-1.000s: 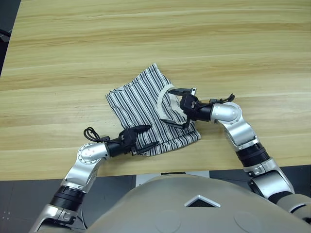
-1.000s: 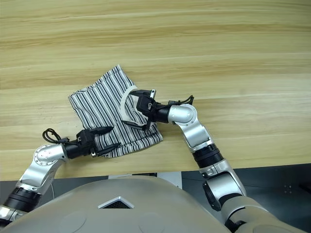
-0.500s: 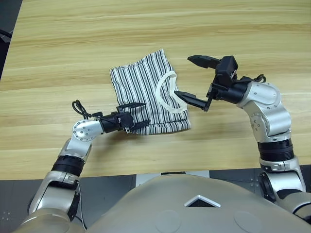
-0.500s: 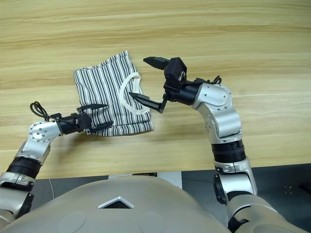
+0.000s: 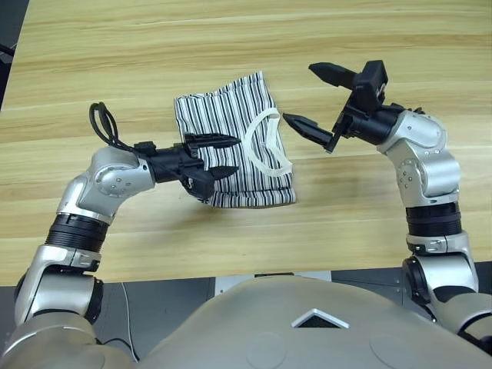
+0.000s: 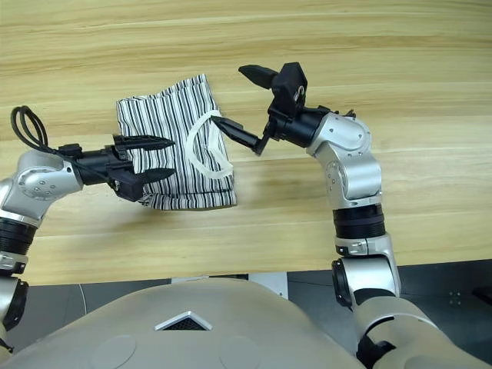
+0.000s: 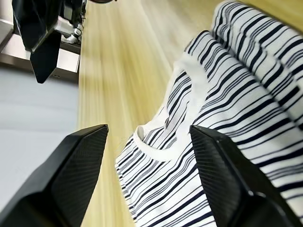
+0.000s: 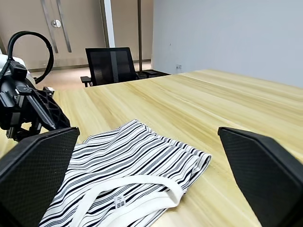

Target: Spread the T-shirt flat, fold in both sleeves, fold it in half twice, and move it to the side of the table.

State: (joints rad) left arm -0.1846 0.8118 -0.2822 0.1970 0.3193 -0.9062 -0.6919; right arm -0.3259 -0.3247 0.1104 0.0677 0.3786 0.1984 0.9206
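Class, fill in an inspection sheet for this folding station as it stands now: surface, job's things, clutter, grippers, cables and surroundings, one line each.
Surface: wooden table, pale grain, no spills seen.
Job's things: striped T-shirt lying folded into a compact block, with the white collar on top, toward its right side.
Clutter: nothing seen.
Grippers: left gripper open over the T-shirt's left part, holding nothing; right gripper open, raised off the T-shirt's right edge and apart from it.
Cables: black cable looped on the left arm, off the cloth.
Surroundings: black chair and a wall beyond the table.
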